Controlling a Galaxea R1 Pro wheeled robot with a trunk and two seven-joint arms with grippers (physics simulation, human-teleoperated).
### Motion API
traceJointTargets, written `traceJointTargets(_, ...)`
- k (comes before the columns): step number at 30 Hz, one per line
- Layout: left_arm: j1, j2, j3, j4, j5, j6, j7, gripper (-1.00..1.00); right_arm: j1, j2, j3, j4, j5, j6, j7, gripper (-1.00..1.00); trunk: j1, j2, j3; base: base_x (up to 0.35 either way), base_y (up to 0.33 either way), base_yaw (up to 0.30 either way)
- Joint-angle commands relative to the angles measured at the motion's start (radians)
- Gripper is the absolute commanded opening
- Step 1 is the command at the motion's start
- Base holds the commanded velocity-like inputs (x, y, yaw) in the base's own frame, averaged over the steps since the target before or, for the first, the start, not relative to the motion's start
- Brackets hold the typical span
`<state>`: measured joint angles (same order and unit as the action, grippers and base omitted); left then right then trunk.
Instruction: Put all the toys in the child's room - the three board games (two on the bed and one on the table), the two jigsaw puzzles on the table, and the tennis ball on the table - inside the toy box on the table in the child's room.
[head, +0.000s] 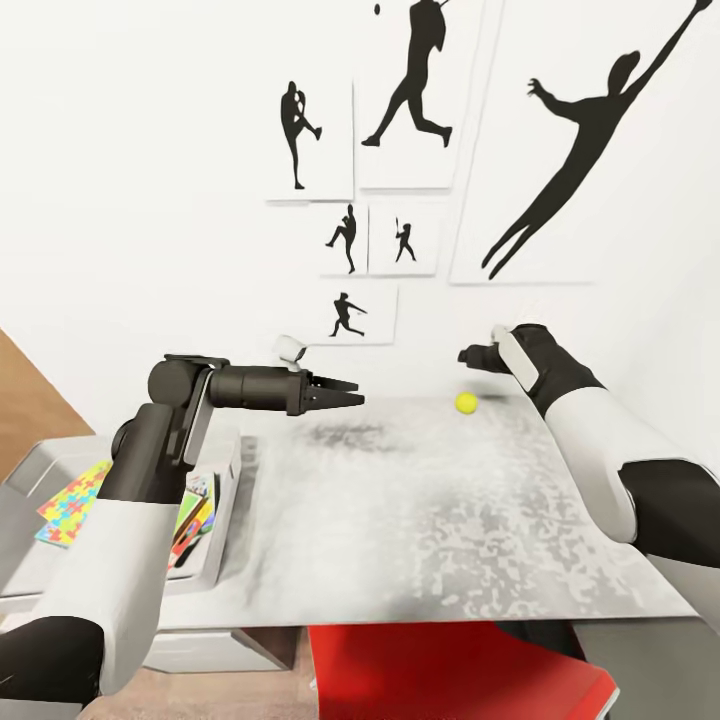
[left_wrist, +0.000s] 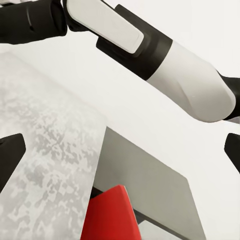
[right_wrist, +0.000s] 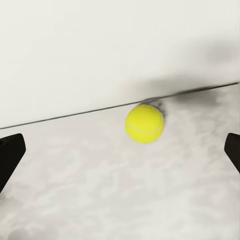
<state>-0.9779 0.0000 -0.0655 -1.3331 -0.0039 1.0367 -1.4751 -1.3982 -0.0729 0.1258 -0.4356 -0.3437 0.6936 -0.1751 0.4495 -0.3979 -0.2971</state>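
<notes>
Where the head view starts, nearest the robot, a red object (head: 450, 670) pokes out from under the front edge of the grey mottled table (head: 420, 520); what it is cannot be told. At the left, on the table, sits a grey toy box (head: 225, 540) with colourful flat boxes inside it, one showing a jigsaw pattern (head: 75, 500); the left arm hides part of them.

Further in, the left end effector (head: 335, 396) hangs over the table's far left part, pointing toward the right, empty. In the left wrist view its dark fingertips (left_wrist: 10, 155) stand at the two edges of the picture, wide apart, with the right arm (left_wrist: 165, 65) crossing ahead of them.

Toward the back, the tennis ball (head: 466, 402) lies on the table near the far edge, close to the wall. The right end effector (head: 478, 354) hovers just above and beside it, apart from it. In the right wrist view its fingertips (right_wrist: 10, 155) are spread wide with nothing between them, and the tennis ball (right_wrist: 144, 123) lies ahead at the table's rear edge.

Beyond, the white wall carries black silhouette posters of ball players (head: 405, 95).
</notes>
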Motion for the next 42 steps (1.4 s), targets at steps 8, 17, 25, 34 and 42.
traceJointTargets(8,-0.001,0.0,-0.002,0.0,-0.01,0.011,-0.003,1.0,-0.001,-0.001,0.008,0.0,-0.011,-0.019,-0.007,1.0,0.001,-0.002,-0.015,0.0,0.0,0.0)
traceJointTargets(17,-0.001,0.0,-0.002,0.0,-0.018,0.011,-0.002,1.0,-0.001,0.0,0.009,0.001,-0.011,-0.046,-0.007,1.0,0.001,-0.002,-0.03,0.0,0.0,0.0)
traceJointTargets(25,-0.001,0.0,-0.003,0.0,-0.019,0.011,-0.002,1.0,-0.001,-0.002,0.009,0.003,-0.011,-0.055,-0.007,1.0,0.001,-0.002,-0.043,0.0,0.0,0.0)
traceJointTargets(34,-0.001,-0.001,-0.003,0.0,-0.019,0.011,-0.002,1.0,-0.001,-0.003,0.009,0.003,-0.011,-0.057,-0.006,1.0,0.001,-0.002,-0.057,0.0,0.0,0.0)
traceJointTargets(42,-0.001,-0.001,-0.003,0.0,-0.019,0.011,-0.002,1.0,-0.001,-0.003,0.01,0.004,-0.011,-0.057,-0.006,1.0,0.001,-0.002,-0.069,0.0,0.0,0.0)
